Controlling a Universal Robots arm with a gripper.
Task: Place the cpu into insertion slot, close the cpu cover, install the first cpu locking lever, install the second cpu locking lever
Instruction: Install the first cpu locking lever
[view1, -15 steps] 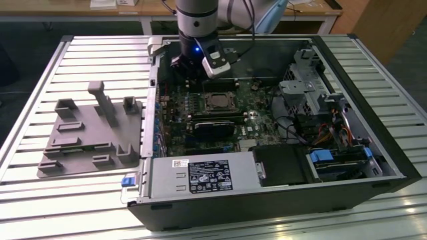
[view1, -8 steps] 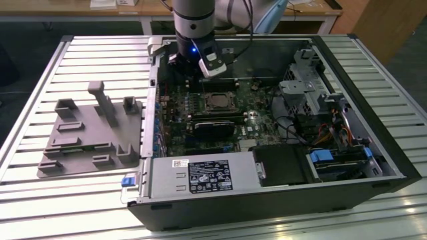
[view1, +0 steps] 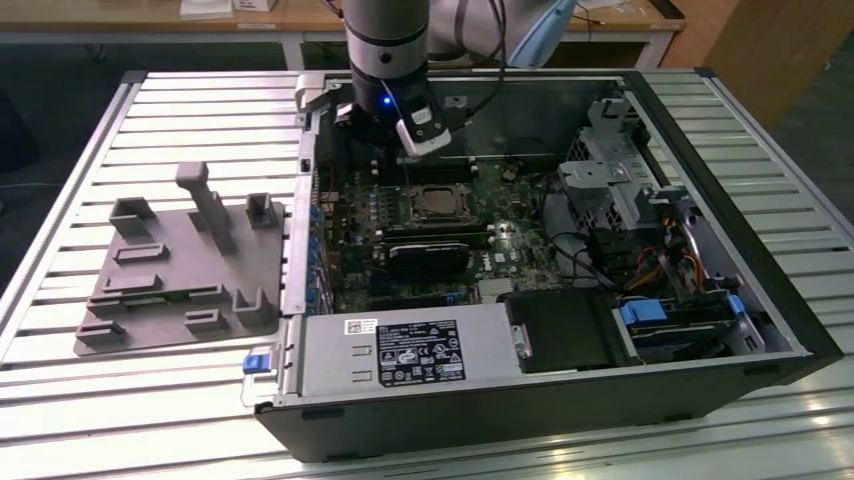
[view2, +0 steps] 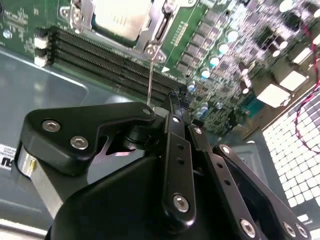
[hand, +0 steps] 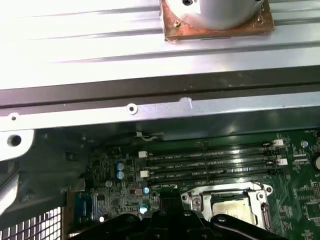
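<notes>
Silver-grey square cpu (hand: 230, 206) lies seated in the silvery-rimmed insertion slot (view1: 412, 208), with the thin windowed metal cpu cover (hand: 262, 210) lying over it. The black gripper (view2: 175, 107) hovers beside a thin wire locking lever (view2: 149, 75) that stands upright, probably to reach it. I cannot tell whether its grip is open or closed.

A slatted metal table (view1: 134, 420) carries an open computer case (view1: 534, 425) and grey fixture plate (view1: 167, 270).

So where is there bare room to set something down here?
Bare slats of the table lie beyond the grey fixture tray, and again between that tray and the near edge. A narrow strip runs along the exterior view's right of the computer case. Inside it is crowded: the arm hangs over the board near the cpu.
</notes>
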